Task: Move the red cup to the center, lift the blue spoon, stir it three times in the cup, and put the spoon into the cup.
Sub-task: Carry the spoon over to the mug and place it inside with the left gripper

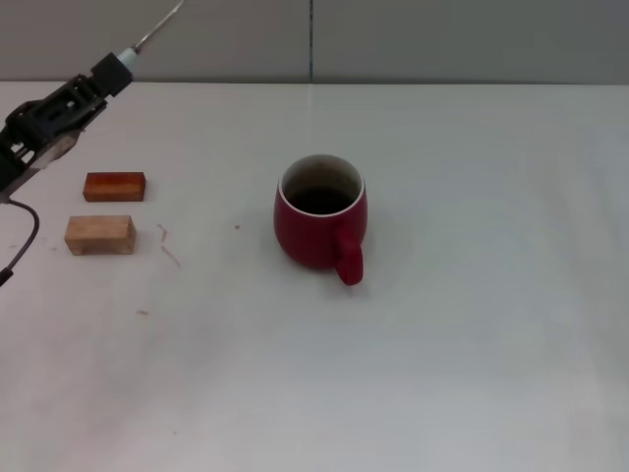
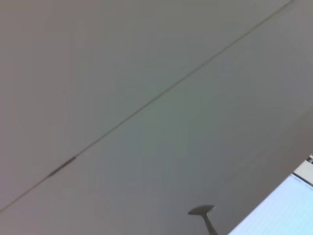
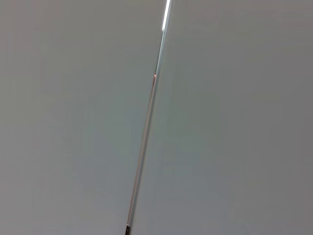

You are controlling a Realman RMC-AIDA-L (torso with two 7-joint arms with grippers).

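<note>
Table: wide white matte tabletop [image 1: 472, 374] running back to a grey panelled wall with one vertical seam.
Red cup: rounded dark-red ceramic mug [image 1: 319, 228] with a pale rim and dark inside, upright near the middle of the table, its thick handle turned toward the robot.
Left gripper: black claw [image 1: 93, 81] raised at the far left of the head view, above the table's back edge and well apart from the cup; it is clamped on the spoon's handle.
Right gripper: not visible in any view; its wrist camera sees only grey wall and a seam.
Wooden blocks: a reddish-brown varnished block [image 1: 114, 186] and a pale plain block [image 1: 100, 235] lie on the table just below the left gripper, one behind the other, apart from each other and from the cup.
Blue spoon: slim spoon with a pale light-blue handle and grey metal neck [image 1: 157, 29], held in the air, slanting up and away from the claw; its bowl shows in the left wrist view [image 2: 202, 211].
Step in hand: the cup looks already centred and the spoon lifted, so carrying it to the cup seems next.
Next move calls for: swinging across and tipping the bowl down into the mug's mouth, clear of the rim.
Writing: none readable.
</note>
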